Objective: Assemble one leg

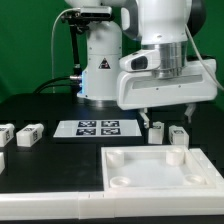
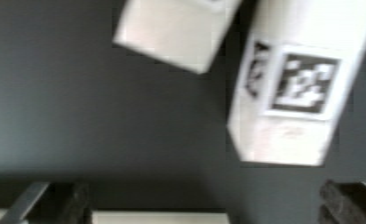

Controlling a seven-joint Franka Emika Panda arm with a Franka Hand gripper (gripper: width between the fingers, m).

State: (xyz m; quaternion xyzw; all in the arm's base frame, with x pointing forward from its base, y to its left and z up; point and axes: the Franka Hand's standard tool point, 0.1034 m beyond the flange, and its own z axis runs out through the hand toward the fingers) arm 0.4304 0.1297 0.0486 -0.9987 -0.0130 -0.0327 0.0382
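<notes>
Nearest the camera, a large white panel with round sockets lies flat on the black table. Just behind its far edge lie a leg and a second leg, side by side, close but apart.

The arm reaches over from the back, its wrist turned straight down. The gripper hangs above the two legs. Its fingers point at the table and are spread wide, with nothing between them and nothing touched.

The wrist view agrees. The dark fingertips stand far apart, and a tagged leg and a second tagged leg lie on the table beyond them, unheld. Which of the pair each one is cannot be told.

Toward the exterior view's left, two more legs lie well apart from the gripper. To the right of them the marker board lies flat. The arm's base stands farthest back.
</notes>
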